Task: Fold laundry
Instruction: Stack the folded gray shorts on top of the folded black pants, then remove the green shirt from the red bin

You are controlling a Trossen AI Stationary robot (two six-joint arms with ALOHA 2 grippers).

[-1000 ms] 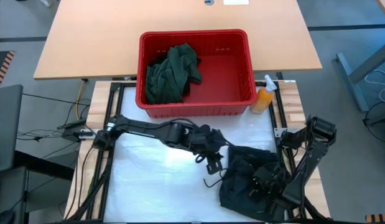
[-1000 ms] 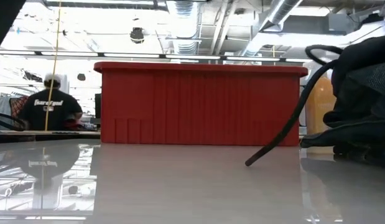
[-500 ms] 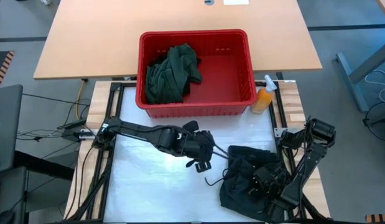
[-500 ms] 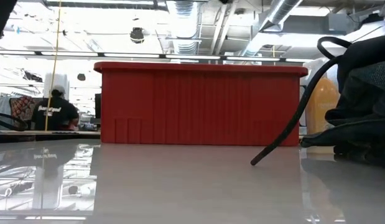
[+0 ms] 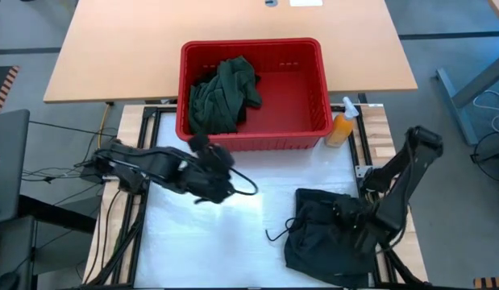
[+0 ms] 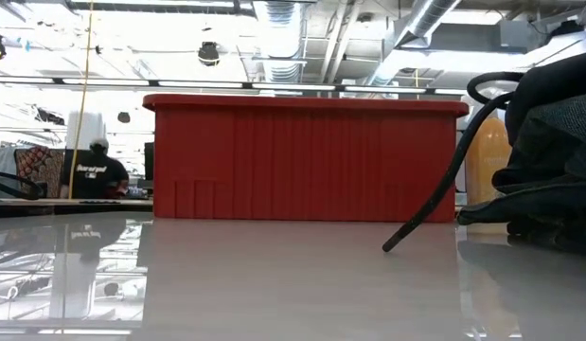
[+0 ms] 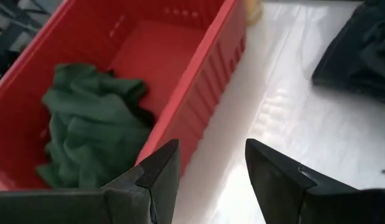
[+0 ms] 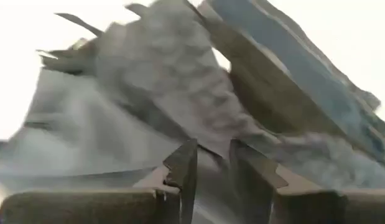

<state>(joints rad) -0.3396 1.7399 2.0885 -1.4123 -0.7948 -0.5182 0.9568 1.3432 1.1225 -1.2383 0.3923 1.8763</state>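
Note:
A crumpled black garment (image 5: 330, 234) lies on the white table at the near right, and its cord (image 6: 435, 189) trails onto the table. My right gripper (image 5: 354, 227) is down on this garment and partly open at its cloth (image 8: 211, 165). In the red basket (image 5: 309, 97) at the far side a dark green garment (image 5: 221, 93) lies bunched on the floor. My left gripper (image 5: 204, 147) hovers open at the basket's near wall, holding nothing. In the left wrist view its fingers (image 7: 211, 165) point past the wall toward the green garment (image 7: 92, 130). My right gripper holds its two fingers apart at the black garment (image 8: 208, 134), coming from above and slanting down. How many layers it has between them, if any, I cannot tell. The garment stays heaped on the table below.
An orange spray bottle (image 5: 339, 129) stands at the basket's right near corner. White table surface (image 5: 201, 234) lies bare left of the black garment. Beyond the table a person (image 6: 92, 170) sits in the room.
My left gripper has drawn away from the black garment toward the table's left and far side, rising and turning until it faces the basket; it stays open. My right gripper has risen a little, and the garment's cord loop has shifted.

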